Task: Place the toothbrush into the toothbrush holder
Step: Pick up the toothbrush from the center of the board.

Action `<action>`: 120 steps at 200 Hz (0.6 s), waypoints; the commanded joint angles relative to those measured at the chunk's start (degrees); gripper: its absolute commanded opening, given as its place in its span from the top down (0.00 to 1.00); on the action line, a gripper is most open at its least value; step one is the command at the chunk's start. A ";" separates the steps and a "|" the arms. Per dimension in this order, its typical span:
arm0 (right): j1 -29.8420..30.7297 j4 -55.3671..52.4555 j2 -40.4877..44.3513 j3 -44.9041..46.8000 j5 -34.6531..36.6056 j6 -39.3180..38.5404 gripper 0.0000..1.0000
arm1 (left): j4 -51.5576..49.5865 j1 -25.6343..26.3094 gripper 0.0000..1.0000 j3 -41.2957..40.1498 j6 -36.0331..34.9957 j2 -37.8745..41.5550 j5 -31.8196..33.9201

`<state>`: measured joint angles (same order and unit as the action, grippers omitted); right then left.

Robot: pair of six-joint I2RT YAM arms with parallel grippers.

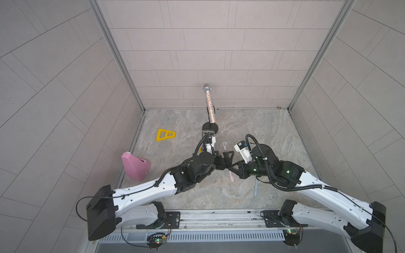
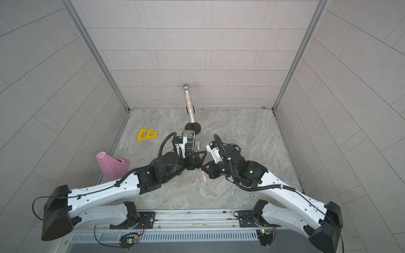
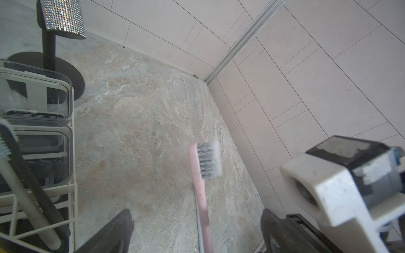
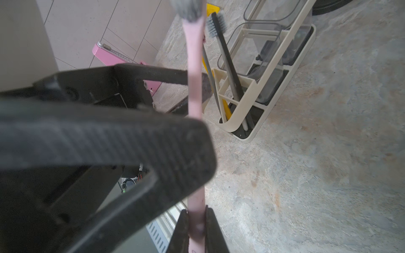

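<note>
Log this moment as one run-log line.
right end effector: shut on pink toothbrush | left end effector: open, straddling its handle | toothbrush holder: black toothbrush inside, pink one not yet in

The toothbrush point(image 4: 194, 65) is matt pink plastic with soft grey-white bristles. The toothbrush holder point(image 4: 248, 98) is a matt cream frame with glossy clear cups point(image 3: 68, 103). The microphone point(image 3: 63, 17) glitters, and the desk point(image 3: 142, 109) looks like matt veined stone.

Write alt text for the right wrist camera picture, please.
The right gripper pinches a pink toothbrush by its handle. The open left gripper straddles it; beyond stands the white toothbrush holder with a dark brush inside.
</note>
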<state>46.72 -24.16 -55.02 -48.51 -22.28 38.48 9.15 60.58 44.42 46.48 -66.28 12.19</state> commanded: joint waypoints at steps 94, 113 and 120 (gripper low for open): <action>4.56 1.40 0.70 -0.41 1.54 -2.86 0.91 | -1.65 -4.94 0.40 1.16 1.54 1.06 -3.81; 5.05 1.40 0.05 -0.57 1.58 -3.27 0.92 | -1.31 -5.20 0.49 1.32 1.89 0.85 -5.08; 5.20 1.40 -0.09 -0.61 1.71 -3.40 0.92 | -1.09 -5.27 0.52 1.30 2.14 0.74 -5.66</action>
<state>51.13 -23.70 -54.81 -48.51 -21.54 36.21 7.86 55.72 44.62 47.53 -66.37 8.34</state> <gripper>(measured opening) 0.128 0.518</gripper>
